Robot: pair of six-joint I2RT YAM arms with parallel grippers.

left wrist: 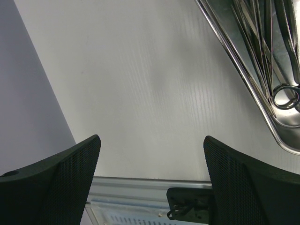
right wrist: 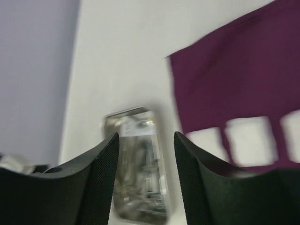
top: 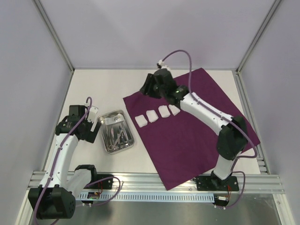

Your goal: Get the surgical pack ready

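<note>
The dark purple cloth (top: 197,126) lies spread flat as a sheet on the right half of the table. Several white gauze pads (top: 152,116) sit in a row near its left corner. The steel tray (top: 117,130) with instruments stands on bare table just left of the cloth. My left gripper (top: 90,129) is open and empty beside the tray's left side. In the left wrist view its jaws (left wrist: 152,140) stand wide apart over bare table, with the tray (left wrist: 262,93) at the upper right. My right gripper (top: 146,86) is open and empty, raised above the cloth's left corner. Its blurred wrist view (right wrist: 146,136) shows the tray (right wrist: 136,164), cloth (right wrist: 225,79) and gauze pads (right wrist: 246,136).
Pale walls and metal frame posts (top: 54,35) enclose the table on three sides. An aluminium rail (top: 154,180) with the arm bases runs along the near edge. The cloth's near corner overhangs that rail.
</note>
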